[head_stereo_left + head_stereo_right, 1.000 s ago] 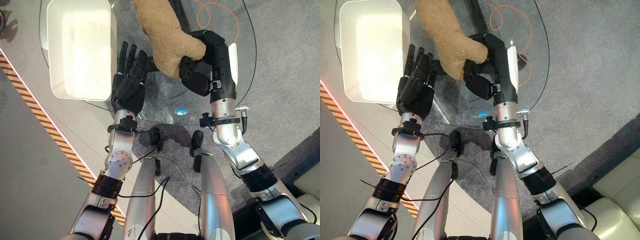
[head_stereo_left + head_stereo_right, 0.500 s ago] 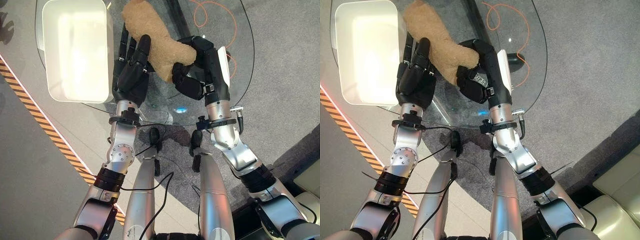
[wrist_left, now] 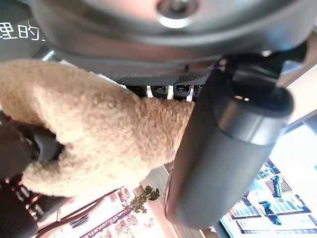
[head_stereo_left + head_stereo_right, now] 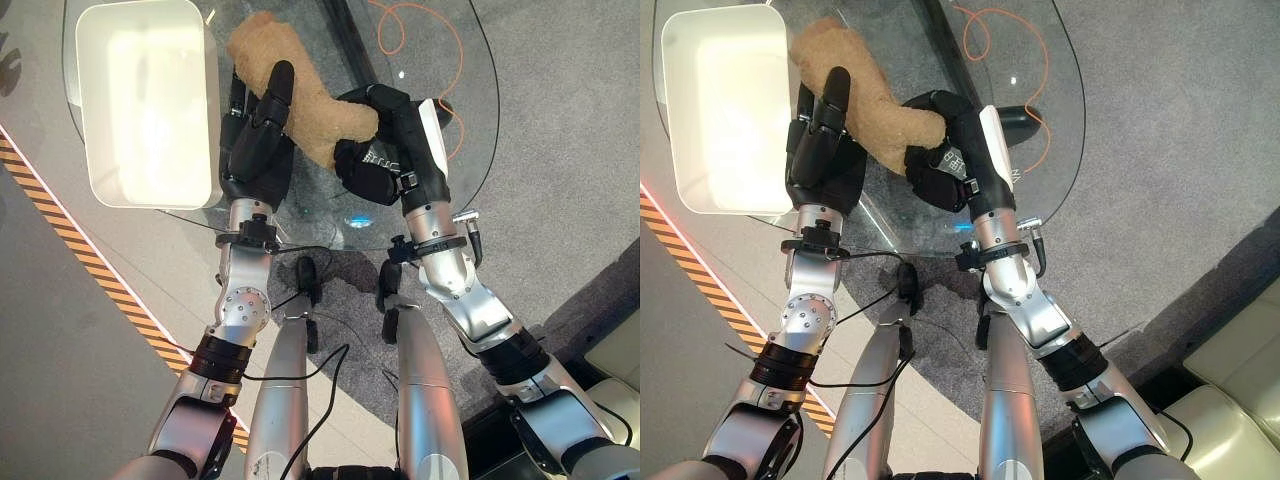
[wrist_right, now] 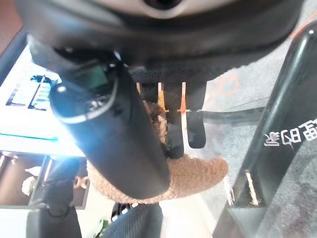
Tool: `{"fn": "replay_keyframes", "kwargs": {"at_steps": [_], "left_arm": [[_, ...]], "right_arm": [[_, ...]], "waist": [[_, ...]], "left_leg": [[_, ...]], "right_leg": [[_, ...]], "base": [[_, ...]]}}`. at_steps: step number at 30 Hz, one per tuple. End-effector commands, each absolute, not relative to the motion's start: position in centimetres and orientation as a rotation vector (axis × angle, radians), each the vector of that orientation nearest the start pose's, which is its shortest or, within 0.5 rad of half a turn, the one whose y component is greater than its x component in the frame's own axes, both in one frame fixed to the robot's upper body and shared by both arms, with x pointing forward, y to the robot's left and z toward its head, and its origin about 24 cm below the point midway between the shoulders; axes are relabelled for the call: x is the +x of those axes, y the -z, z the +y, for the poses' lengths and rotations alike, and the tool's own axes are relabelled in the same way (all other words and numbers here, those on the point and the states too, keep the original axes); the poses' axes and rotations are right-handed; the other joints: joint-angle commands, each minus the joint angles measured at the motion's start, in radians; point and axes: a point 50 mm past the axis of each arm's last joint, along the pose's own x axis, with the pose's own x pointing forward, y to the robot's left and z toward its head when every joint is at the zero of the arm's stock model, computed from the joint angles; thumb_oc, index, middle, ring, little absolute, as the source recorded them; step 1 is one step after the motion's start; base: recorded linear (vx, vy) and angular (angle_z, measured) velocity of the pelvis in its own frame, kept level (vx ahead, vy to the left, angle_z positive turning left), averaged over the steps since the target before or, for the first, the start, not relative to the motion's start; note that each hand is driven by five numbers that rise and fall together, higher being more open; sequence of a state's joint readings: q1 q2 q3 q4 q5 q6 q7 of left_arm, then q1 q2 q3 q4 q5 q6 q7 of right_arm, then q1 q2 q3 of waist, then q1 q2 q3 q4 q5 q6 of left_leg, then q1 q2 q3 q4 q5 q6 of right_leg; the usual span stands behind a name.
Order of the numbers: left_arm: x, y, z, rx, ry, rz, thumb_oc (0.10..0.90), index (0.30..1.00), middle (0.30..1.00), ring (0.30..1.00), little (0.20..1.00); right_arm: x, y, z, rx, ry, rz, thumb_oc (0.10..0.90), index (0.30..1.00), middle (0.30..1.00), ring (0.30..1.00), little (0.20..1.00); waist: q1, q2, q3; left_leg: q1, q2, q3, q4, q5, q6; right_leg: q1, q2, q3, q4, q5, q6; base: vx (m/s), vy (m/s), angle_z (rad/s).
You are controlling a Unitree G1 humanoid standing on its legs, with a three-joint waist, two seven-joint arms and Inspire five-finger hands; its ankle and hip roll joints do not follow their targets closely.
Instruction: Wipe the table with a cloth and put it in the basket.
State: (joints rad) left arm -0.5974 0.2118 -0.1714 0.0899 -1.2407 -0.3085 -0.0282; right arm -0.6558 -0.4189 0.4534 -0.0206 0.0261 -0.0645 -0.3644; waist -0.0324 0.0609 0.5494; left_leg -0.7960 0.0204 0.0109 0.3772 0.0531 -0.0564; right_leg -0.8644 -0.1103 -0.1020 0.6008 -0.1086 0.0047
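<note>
Fingers of our right hand (image 4: 375,155) curl round the fluffy tan cloth (image 4: 290,95), our left hand still open around it, above the glass desk (image 4: 440,190) beside the white basket (image 4: 205,110).

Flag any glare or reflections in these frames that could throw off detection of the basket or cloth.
Left eye view: the white rectangular plastic basket is blown out inside, its floor unreadable; the round glass table is see-through, showing carpet and an orange cable. Left wrist view: the glass mirrors bright scenery beside the fluffy tan cloth. Right wrist view: similar bright reflections beside the right hand.
</note>
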Motion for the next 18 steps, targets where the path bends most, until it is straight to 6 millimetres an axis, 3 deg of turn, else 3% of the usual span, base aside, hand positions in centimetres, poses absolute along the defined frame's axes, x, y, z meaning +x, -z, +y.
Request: {"fn": "replay_keyframes", "kwargs": {"at_steps": [1,6,7,8,9,18], "left_arm": [[29.69,-28.14,12.19,-0.983,0.627,-0.917,0.800,0.900,0.900,0.900,0.900],[29.70,-28.08,12.20,-0.978,0.626,-0.919,0.800,0.900,0.900,0.900,0.900],[29.70,-28.09,12.23,-0.974,0.625,-0.921,0.748,0.855,0.855,0.855,0.848],[29.67,-28.12,12.29,-0.968,0.624,-0.934,0.306,0.476,0.476,0.476,0.406],[29.63,-28.20,12.35,-0.962,0.626,-0.945,0.100,0.300,0.300,0.300,0.200],[29.41,-28.41,12.47,-0.934,0.628,-0.984,0.100,0.300,0.300,0.300,0.200]], "right_arm": [[25.79,-28.32,-4.95,-0.215,-0.341,-1.138,0.100,0.300,0.300,0.300,0.200],[25.75,-28.43,-4.92,-0.216,-0.344,-1.147,0.100,0.300,0.300,0.300,0.200],[25.74,-28.44,-4.92,-0.214,-0.345,-1.148,0.100,0.300,0.300,0.300,0.200],[25.69,-28.49,-4.88,-0.214,-0.347,-1.152,0.100,0.300,0.300,0.300,0.200],[25.64,-28.56,-4.89,-0.213,-0.348,-1.153,0.100,0.300,0.300,0.300,0.200],[25.61,-28.58,-4.78,-0.205,-0.349,-1.153,0.100,0.300,0.300,0.300,0.200]], "waist": [[0.018,-0.015,-0.029],[0.019,-0.015,-0.029],[0.019,-0.015,-0.029],[0.019,-0.015,-0.029],[0.018,-0.016,-0.029],[0.018,-0.017,-0.029]], "left_leg": [[0.023,-0.065,0.058,0.043,-0.085,0.034],[0.026,-0.065,0.056,0.040,-0.085,0.033],[0.027,-0.065,0.056,0.040,-0.085,0.033],[0.027,-0.065,0.057,0.040,-0.085,0.033],[0.027,-0.065,0.057,0.040,-0.085,0.033],[0.024,-0.064,0.059,0.041,-0.087,0.033]], "right_leg": [[0.040,0.064,-0.038,-0.078,-0.007,0.005],[0.043,0.063,-0.040,-0.081,-0.006,0.007],[0.044,0.063,-0.040,-0.083,-0.006,0.007],[0.044,0.063,-0.040,-0.083,-0.005,0.007],[0.044,0.064,-0.040,-0.083,-0.005,0.007],[0.040,0.066,-0.040,-0.081,-0.005,0.006]], "base": [[0.00,0.000,0.00],[0.00,0.000,0.00],[0.00,0.000,0.00],[0.00,0.000,0.00],[0.00,0.000,0.00],[0.00,0.000,0.00]]}}
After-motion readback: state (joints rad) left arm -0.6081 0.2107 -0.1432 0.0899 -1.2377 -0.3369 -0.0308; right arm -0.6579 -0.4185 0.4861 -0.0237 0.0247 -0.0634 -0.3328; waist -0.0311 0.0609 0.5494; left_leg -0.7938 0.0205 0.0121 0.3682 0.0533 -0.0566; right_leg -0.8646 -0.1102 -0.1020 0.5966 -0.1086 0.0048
